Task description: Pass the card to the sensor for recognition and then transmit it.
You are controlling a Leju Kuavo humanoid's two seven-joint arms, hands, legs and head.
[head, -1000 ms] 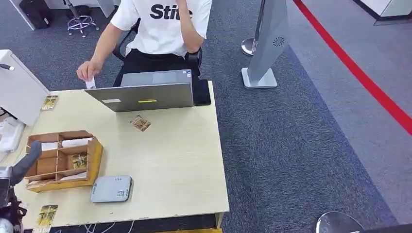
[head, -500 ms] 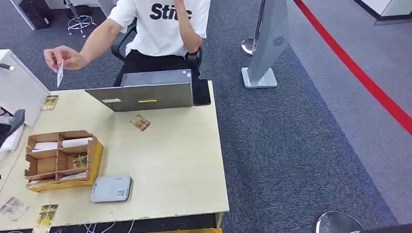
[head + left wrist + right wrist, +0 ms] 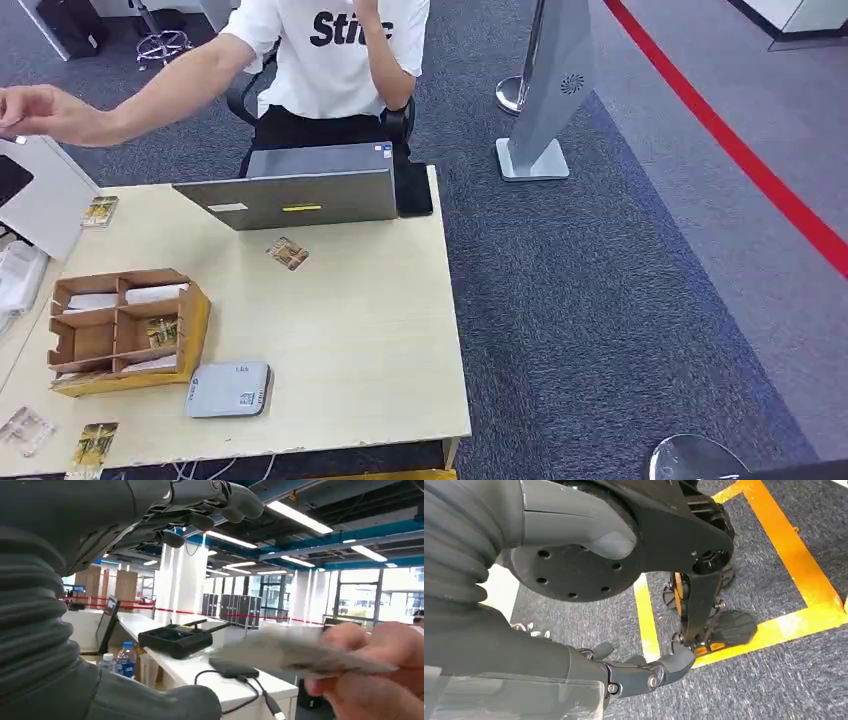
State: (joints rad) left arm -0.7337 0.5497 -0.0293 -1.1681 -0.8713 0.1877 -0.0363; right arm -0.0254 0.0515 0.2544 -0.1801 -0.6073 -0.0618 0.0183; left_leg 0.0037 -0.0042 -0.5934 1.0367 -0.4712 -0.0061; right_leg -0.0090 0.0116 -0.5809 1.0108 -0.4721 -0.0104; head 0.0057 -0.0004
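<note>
Card (image 3: 305,652): blurred, thin pale sheet pinched in a person's hand (image 3: 372,672), held just in front of the left hand (image 3: 200,507).
Handling: judged light, stiff, slick; best taken by pinching its free edge across both flat faces.
Left hand: empty, fingers close together and slightly curled, raised.
Right hand (image 3: 644,672): hanging over floor, fingers loosely curled, holding nothing.
Sensor (image 3: 229,389): grey box near the worktop (image 3: 380,330) front edge.
Writing: "Sti…" on person's white shirt (image 3: 345,50); sensor label unreadable.

On the table (image 3: 380,330), the organizer box (image 3: 125,330) sits at nine o'clock, sensor (image 3: 229,389) at seven, laptop (image 3: 300,195) at twelve; a card (image 3: 288,254), seemingly, lies before the laptop.
</note>
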